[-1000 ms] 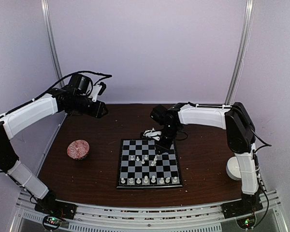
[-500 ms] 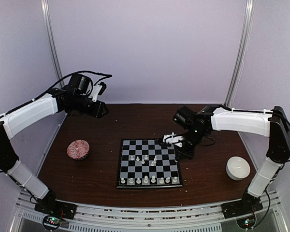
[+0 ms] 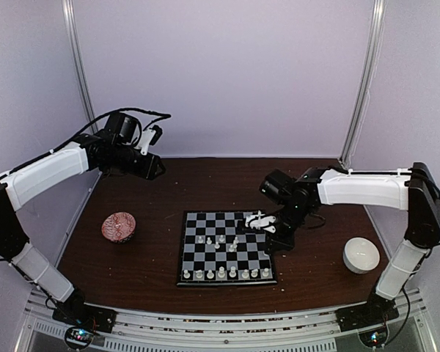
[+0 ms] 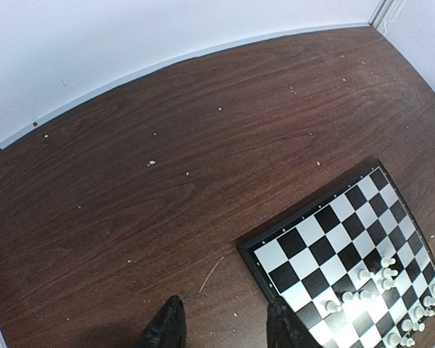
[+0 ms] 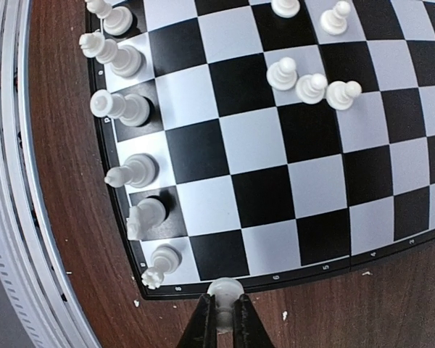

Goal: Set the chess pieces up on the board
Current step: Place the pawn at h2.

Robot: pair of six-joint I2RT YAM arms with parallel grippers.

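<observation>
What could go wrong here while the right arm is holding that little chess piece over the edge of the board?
The right gripper pinches the piece by fingertips only, so it might twist or slip out. It hangs over the rim of the board, so released now it could land off the squares. The row of pieces along one edge stands tightly packed; lowering beside it may topple some.

Glossy board (image 5: 261, 138) and smooth plastic chess pieces (image 5: 134, 109) lie on a matt wood-grain table (image 4: 167, 181).
</observation>
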